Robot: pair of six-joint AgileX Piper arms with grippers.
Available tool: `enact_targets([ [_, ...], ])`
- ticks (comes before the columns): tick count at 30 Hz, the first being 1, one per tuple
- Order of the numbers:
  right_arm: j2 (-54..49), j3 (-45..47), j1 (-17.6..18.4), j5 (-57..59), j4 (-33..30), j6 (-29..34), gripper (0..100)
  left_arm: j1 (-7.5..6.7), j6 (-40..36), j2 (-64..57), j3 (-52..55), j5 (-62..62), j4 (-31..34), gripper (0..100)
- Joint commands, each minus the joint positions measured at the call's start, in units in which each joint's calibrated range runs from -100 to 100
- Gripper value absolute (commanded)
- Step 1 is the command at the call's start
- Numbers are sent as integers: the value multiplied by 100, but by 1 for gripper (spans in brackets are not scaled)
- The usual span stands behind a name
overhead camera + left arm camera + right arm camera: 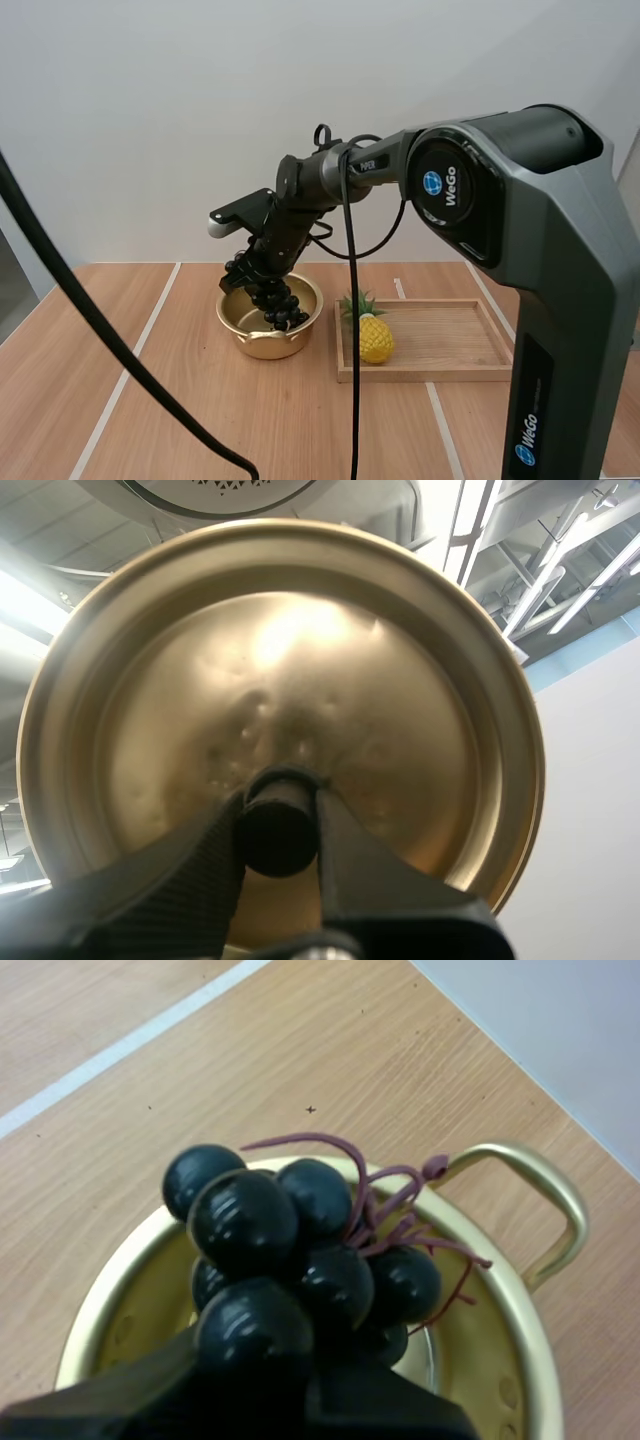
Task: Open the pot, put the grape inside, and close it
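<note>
The grapes (280,305) hang over the pot (262,345).
The right gripper (258,272) pinches them; they are probably light and floppy, best held near the stem (385,1200). The left gripper (280,825) clamps the lid (300,650) by its knob (277,840).

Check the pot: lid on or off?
Off. The pot has a bare mouth, the grapes hang into it from the right gripper, and the left gripper holds the lid.
</note>
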Motion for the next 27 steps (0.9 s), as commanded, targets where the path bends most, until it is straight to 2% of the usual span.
enact_targets([
  [1,-54,226,6,65,-61,-40,0,-2,13,-29,-26,-213,59,0],
  [6,-241,227,6,514,-100,-40,0,-2,13,-29,-26,-213,59,0],
  [14,-348,227,6,953,-943,227,0,-2,13,-29,-26,-213,59,0],
  [27,235,227,6,729,-913,227,0,-2,13,-29,-26,-213,59,0],
])
